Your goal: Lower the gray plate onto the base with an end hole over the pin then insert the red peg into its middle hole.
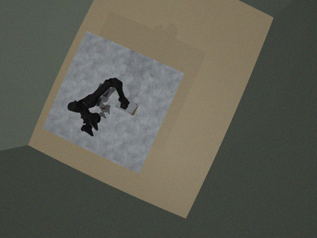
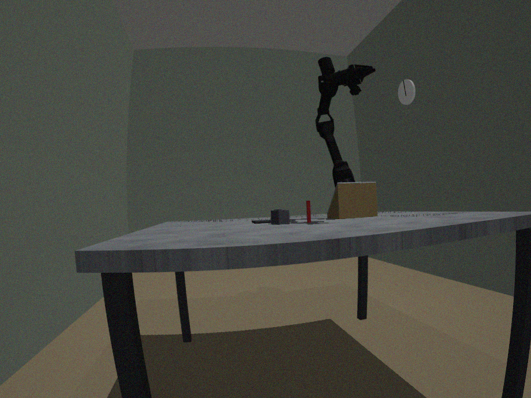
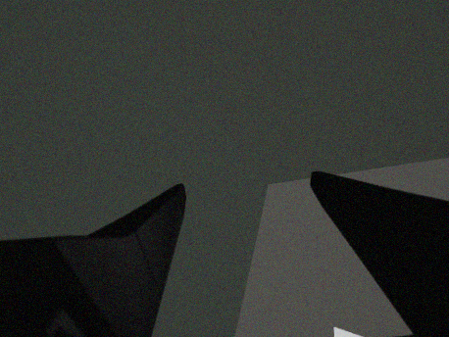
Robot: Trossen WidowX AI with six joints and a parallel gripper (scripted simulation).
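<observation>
The gray plate (image 1: 132,107) (image 2: 355,183) lies on the table; the arm stands on a tan block (image 2: 354,201) (image 1: 134,111). The red peg (image 1: 102,108) (image 2: 307,211) stands upright on the table, left of the block in the exterior view. A small dark gray block (image 2: 279,216) on a flat dark base (image 2: 258,221) stands left of the peg; I cannot make out the pin. My gripper (image 1: 91,130) (image 2: 369,68) (image 3: 247,184) is open and empty. It is raised high above the table and faces the wall, far from the plate and the peg.
The gray table (image 1: 115,146) (image 2: 257,246) stands on a tan floor (image 1: 217,102). A white round clock (image 2: 406,91) hangs on the right wall. The wrist view shows my gripper's two fingers, walls and ceiling.
</observation>
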